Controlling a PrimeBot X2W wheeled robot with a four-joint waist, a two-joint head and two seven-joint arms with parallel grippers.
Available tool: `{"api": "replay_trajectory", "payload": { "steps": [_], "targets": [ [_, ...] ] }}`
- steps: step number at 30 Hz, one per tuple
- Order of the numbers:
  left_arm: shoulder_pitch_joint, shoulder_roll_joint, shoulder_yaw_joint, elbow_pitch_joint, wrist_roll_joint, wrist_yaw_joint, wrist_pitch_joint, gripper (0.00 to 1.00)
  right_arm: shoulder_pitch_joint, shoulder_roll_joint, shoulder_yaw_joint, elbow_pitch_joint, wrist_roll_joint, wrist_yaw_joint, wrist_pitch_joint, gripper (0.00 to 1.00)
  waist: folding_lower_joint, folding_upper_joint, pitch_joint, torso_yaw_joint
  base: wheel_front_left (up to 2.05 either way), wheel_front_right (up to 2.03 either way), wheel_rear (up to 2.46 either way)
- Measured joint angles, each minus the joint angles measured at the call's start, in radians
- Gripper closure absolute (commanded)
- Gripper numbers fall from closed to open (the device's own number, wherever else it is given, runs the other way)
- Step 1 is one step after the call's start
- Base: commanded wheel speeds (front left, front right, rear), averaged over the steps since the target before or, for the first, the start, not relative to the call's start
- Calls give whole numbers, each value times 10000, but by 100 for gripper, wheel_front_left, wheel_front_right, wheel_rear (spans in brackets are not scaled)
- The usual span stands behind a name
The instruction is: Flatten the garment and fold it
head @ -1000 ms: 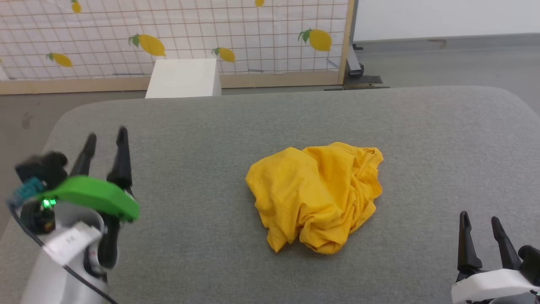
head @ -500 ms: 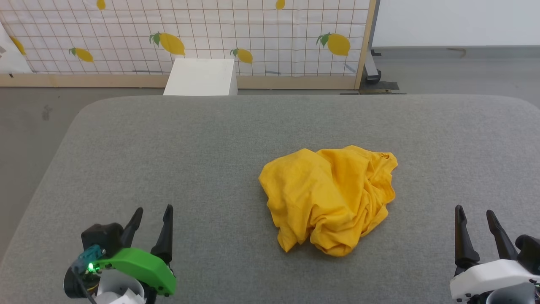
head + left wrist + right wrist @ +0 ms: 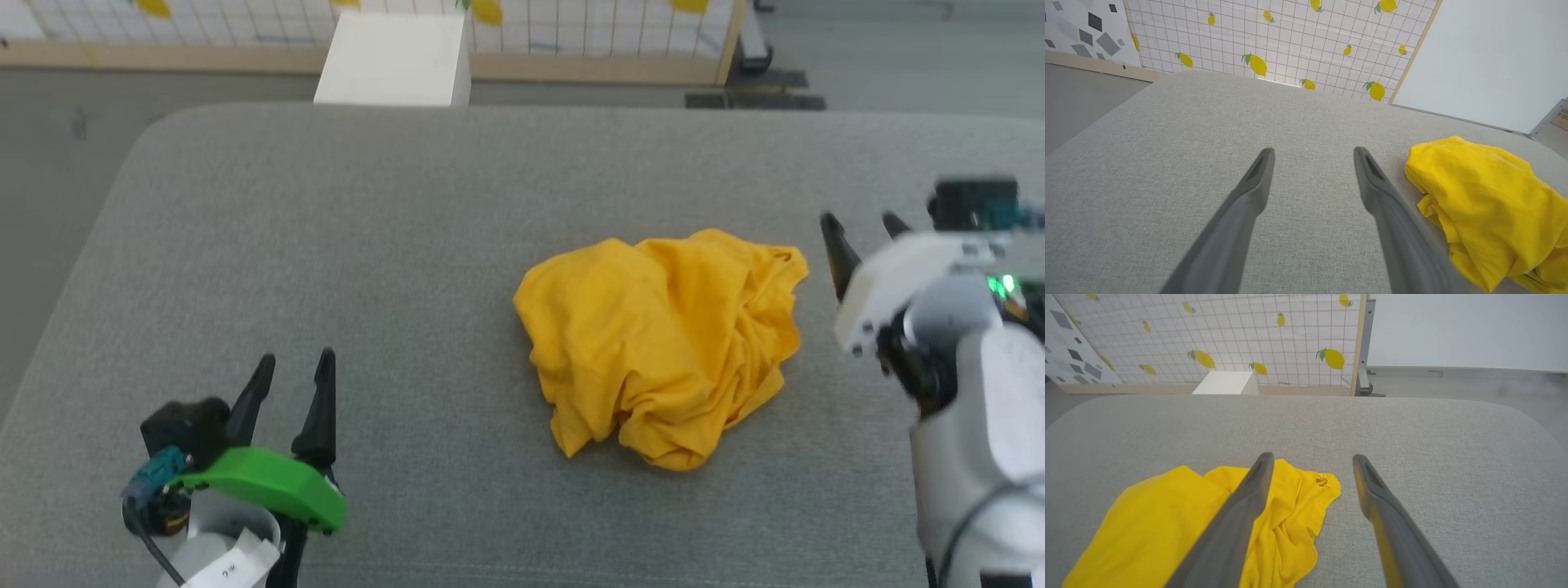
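So the garment (image 3: 661, 343) is a scrunched-up yellow heap on the grey fabric-covered worktop (image 3: 408, 245), a bit right of the middle and roughly halfway between the near and far edges. Only plain yellow cloth faces up, all folds and wrinkles. In the right wrist view (image 3: 1147, 531) there's a puckered bit at its far right tip, can't tell if that's a tag or just a seam. The left gripper (image 3: 295, 357) sits toward the near left corner, well apart from the shirt, with its fingers spread and nothing between them; same story in its own wrist view (image 3: 1313, 150), where the yellow heap (image 3: 1490, 204) is off to the side. That arm wears a green cover and has a small white label (image 3: 229, 567) with writing on it, but it's too small and blurry to read. The right gripper (image 3: 859, 218) is by the right edge, just beside the shirt's right side, fingers also apart and holding nothing (image 3: 1312, 456). Whether it touches the cloth, I can't tell. Past the far edge there's a white box (image 3: 392, 57) on the floor and a grid screen with lemon prints (image 3: 1229, 335).
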Motion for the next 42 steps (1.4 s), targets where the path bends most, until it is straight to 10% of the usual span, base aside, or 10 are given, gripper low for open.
{"api": "replay_trajectory", "payload": {
  "steps": [11,23,24,25,26,35,42],
  "targets": [
    [-1069,-50,-182,-318,27,-71,-54,0,-2521,-564,-418,2408,-1678,2,3568,0,1,0,1582,784,0,0,0],
    [-1344,-71,-150,-69,-15,-150,-268,0,-2676,-460,-851,2754,-2535,0,4186,0,1,0,2764,1511,0,0,0],
    [-1346,-69,-134,-38,-33,-150,-268,0,-2723,-453,-886,2748,-2485,-2,4165,63,2,0,2789,1515,0,0,0],
    [-1349,-67,-136,-8,-46,-150,-270,0,-2746,-441,-894,2736,-2416,-2,4075,93,2,0,2784,1506,0,0,0],
    [-1351,-67,-140,2,-52,-150,-272,0,-2748,-426,-890,2723,-2351,-2,3981,100,1,0,2767,1497,0,0,0],
    [-1204,-67,-151,90,-119,-86,-347,0,-2381,-805,-1279,1181,-884,0,1862,100,2,0,2062,1125,0,0,0],
    [-656,-128,-205,65,-219,98,-328,0,1308,-989,-2692,-700,-414,0,2153,100,1,0,1113,541,0,0,0]
  ]
}}
